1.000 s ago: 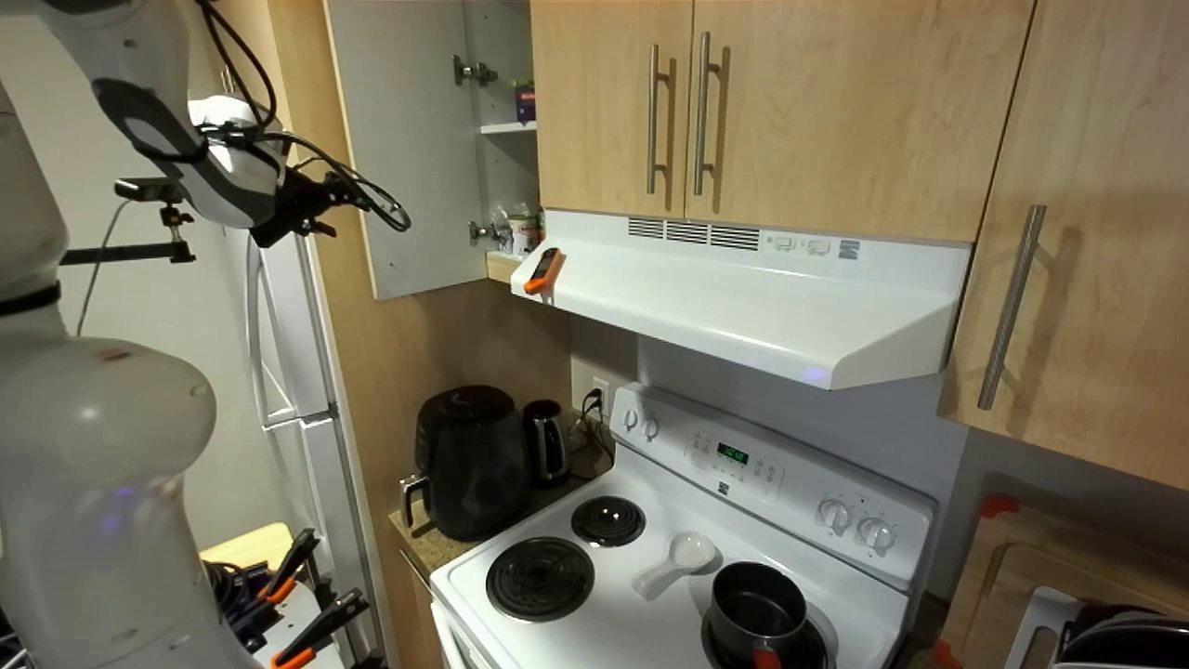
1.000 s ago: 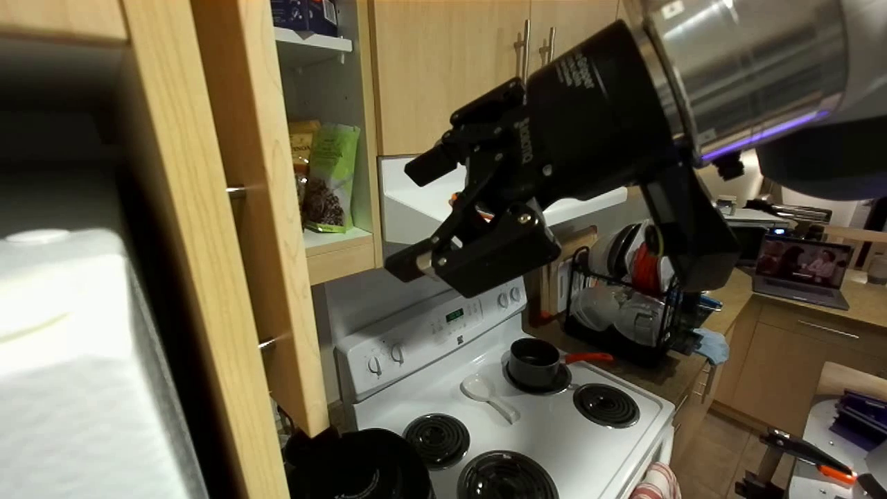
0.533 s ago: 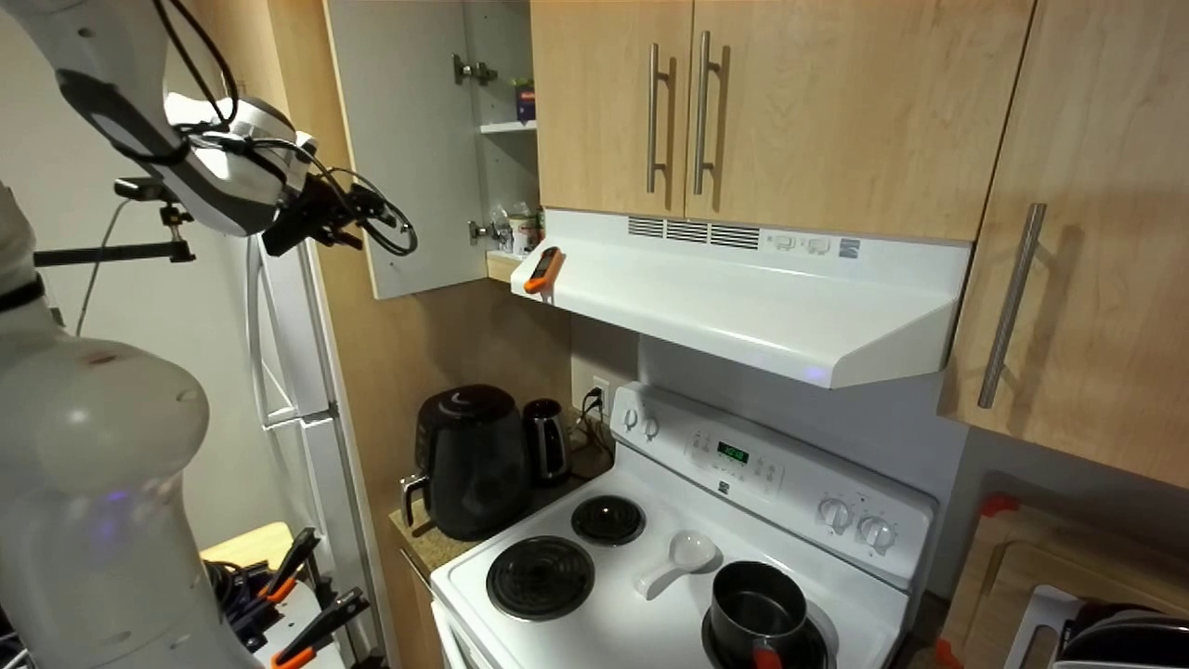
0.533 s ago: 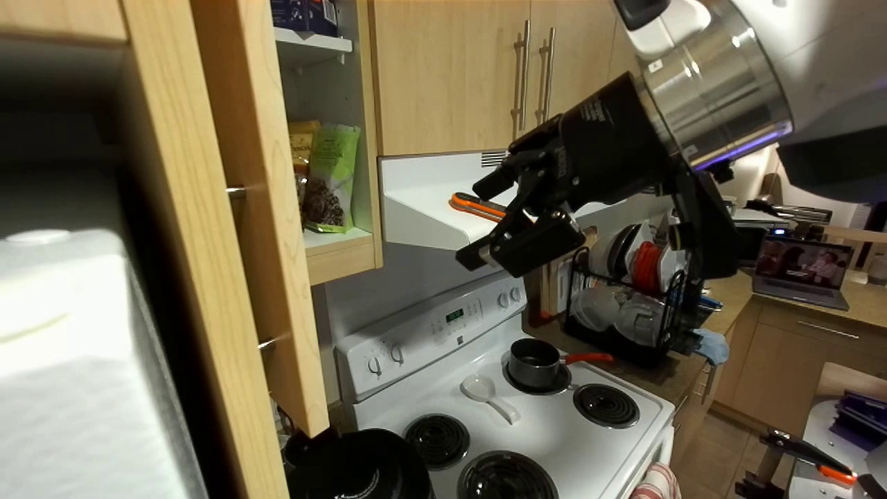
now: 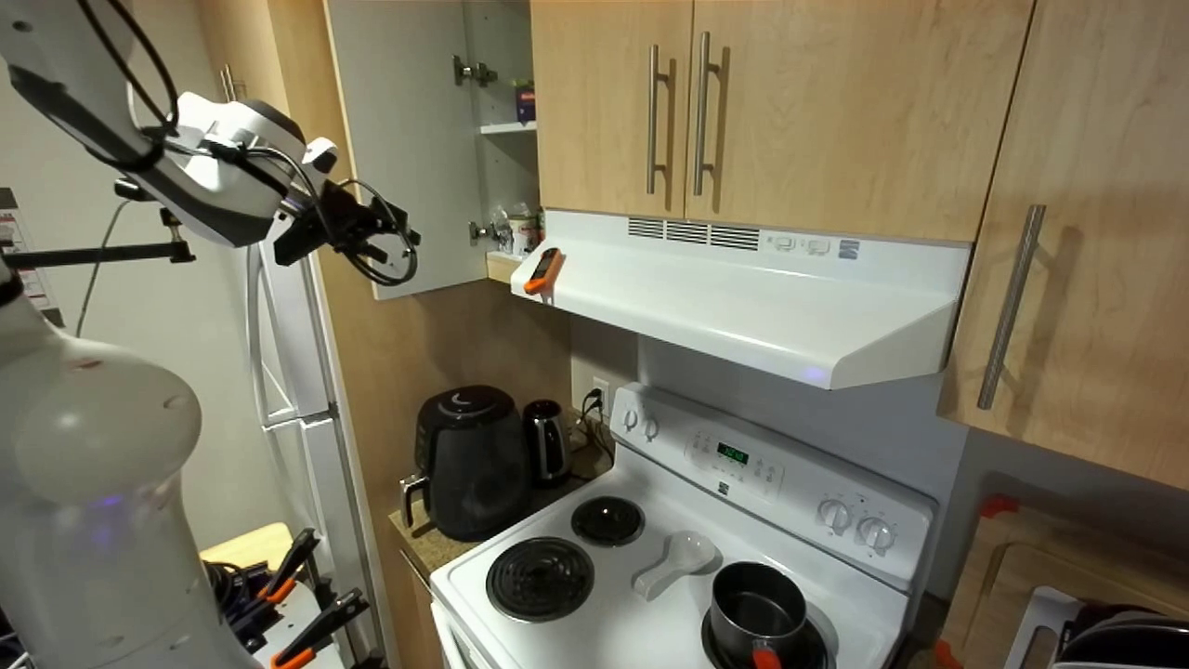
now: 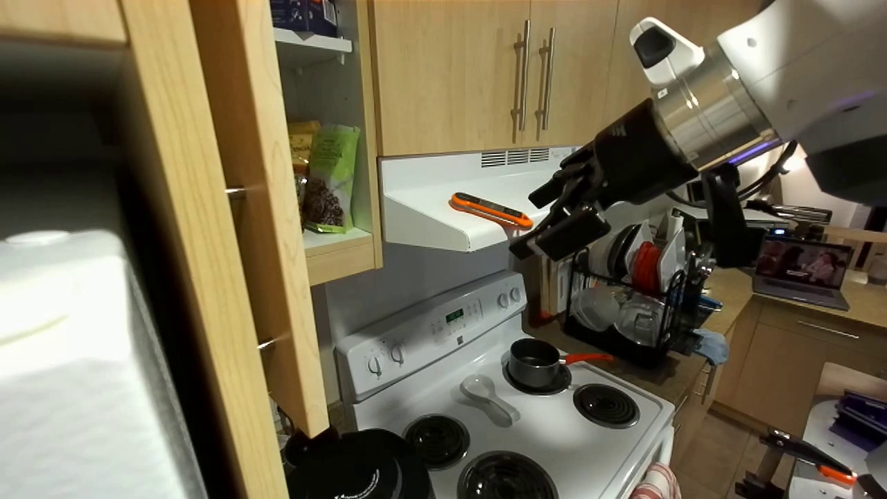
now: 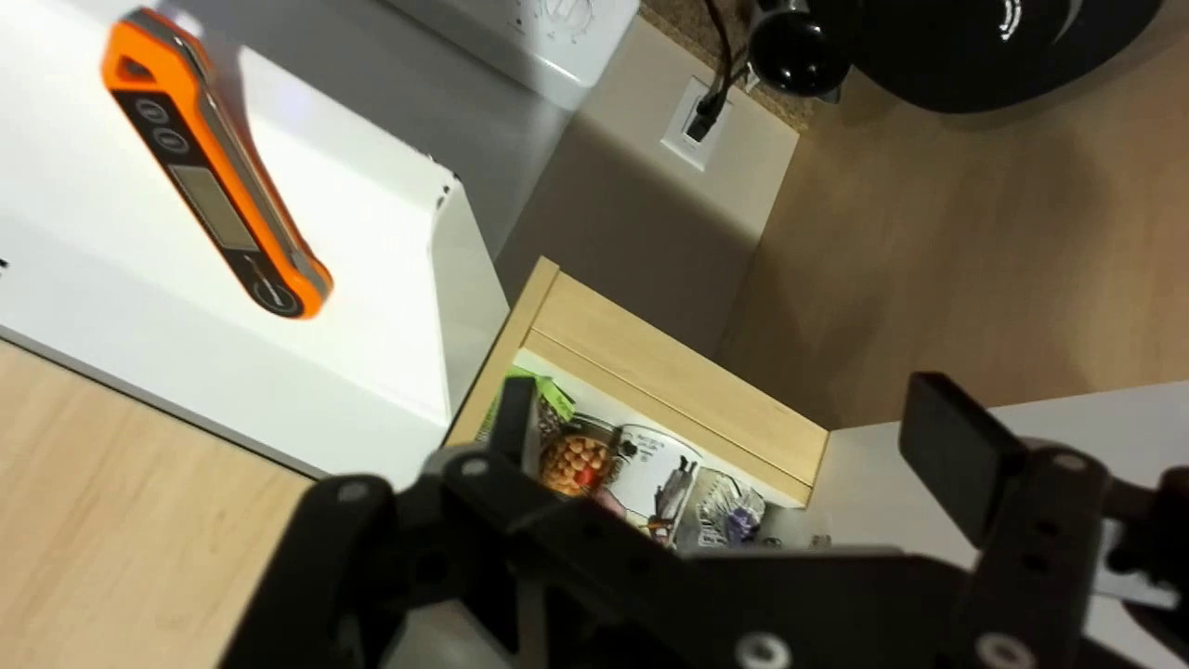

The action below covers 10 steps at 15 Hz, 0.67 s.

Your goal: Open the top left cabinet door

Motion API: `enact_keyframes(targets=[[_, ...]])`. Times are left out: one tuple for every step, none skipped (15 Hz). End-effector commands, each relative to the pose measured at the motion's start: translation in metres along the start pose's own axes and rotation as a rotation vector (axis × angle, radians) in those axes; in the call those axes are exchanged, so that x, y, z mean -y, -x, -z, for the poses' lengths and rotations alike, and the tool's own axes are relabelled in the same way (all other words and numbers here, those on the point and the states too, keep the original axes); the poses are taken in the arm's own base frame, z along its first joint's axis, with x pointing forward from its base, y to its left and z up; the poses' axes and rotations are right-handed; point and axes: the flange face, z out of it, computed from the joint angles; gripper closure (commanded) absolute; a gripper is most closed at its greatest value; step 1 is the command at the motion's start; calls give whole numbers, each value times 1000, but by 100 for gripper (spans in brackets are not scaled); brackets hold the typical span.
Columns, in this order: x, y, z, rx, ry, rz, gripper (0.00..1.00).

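The top left cabinet door stands swung wide open. Its pale inner face [image 5: 409, 121] and hinges show in an exterior view, and its blond edge [image 6: 277, 208] shows in an exterior view. In the wrist view the pale inner face [image 7: 873, 483] is at the right. The opened cabinet's shelf [image 6: 336, 239] holds bags and cans. My gripper [image 6: 535, 220] is open and empty, in the air in front of the range hood, apart from the door. In the wrist view its fingers [image 7: 957, 455] are wide apart, with the cabinet opening [image 7: 669, 381] beyond them.
A white range hood [image 5: 743, 288] carries an orange thermometer [image 6: 490, 209]. Below are the stove [image 5: 650, 576] with a black pot [image 5: 758, 604] and a spoon rest, and a black air fryer [image 5: 472, 465]. A dish rack [image 6: 624, 305] stands at the far counter.
My arm has drawn back from the opened cabinet, moving right in an exterior view and uncovering the thermometer on the hood. The gripper stays open. The door has not moved.
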Motion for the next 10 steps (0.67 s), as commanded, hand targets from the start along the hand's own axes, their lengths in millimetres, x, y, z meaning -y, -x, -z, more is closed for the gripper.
enact_keyframes(targets=[[-33,20,-2,42,33,-70,0],[-44,23,-6,56,48,-91,0],[-53,26,-9,67,61,-111,0],[-65,29,-13,83,76,-137,0],[-77,32,-16,96,92,-161,0],[-90,35,-20,110,109,-186,0],[-102,38,-23,123,123,-209,0],[-114,41,-26,139,135,-233,0],[-126,43,-29,152,144,-256,0],[-137,46,-32,168,143,-280,0]])
